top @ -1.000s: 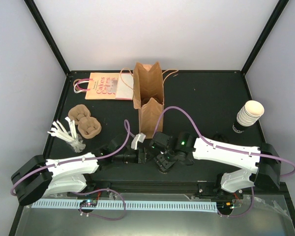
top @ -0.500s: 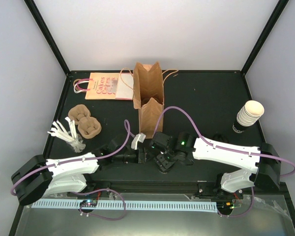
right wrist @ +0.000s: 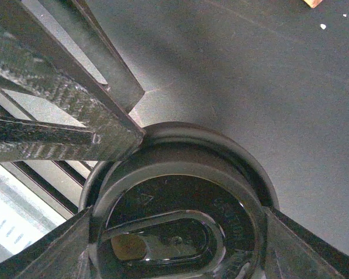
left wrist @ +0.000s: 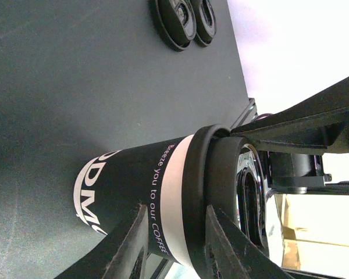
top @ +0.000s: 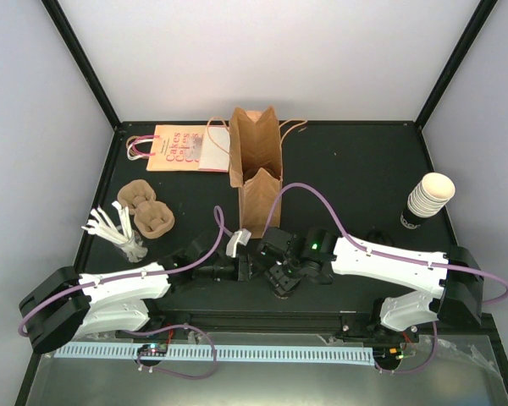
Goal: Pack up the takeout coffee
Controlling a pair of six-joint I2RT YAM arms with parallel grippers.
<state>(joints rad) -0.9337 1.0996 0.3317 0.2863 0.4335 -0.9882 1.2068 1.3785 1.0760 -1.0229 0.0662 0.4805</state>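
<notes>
The takeout coffee [left wrist: 134,186] stands upright near the table's front middle: a cup with a black printed sleeve, a cream band and a black lid [right wrist: 180,232]. My right gripper [top: 281,279] reaches down over it, so the top view hides most of the cup. In the right wrist view its fingers [right wrist: 279,244] press both sides of the lid. My left gripper [left wrist: 177,209] comes in from the left, rolled on its side. Its fingers [left wrist: 128,244] stand a little apart against the cup's side at the cream band and lid rim. The brown paper bag [top: 256,169] stands open just behind.
Two spare black lids [left wrist: 186,20] lie further right on the table. A stack of lidless cream cups [top: 427,199] stands at the right. Pulp cup trays [top: 148,207] and white stirrers [top: 114,228] are at the left. A flat printed bag [top: 182,148] lies at the back left.
</notes>
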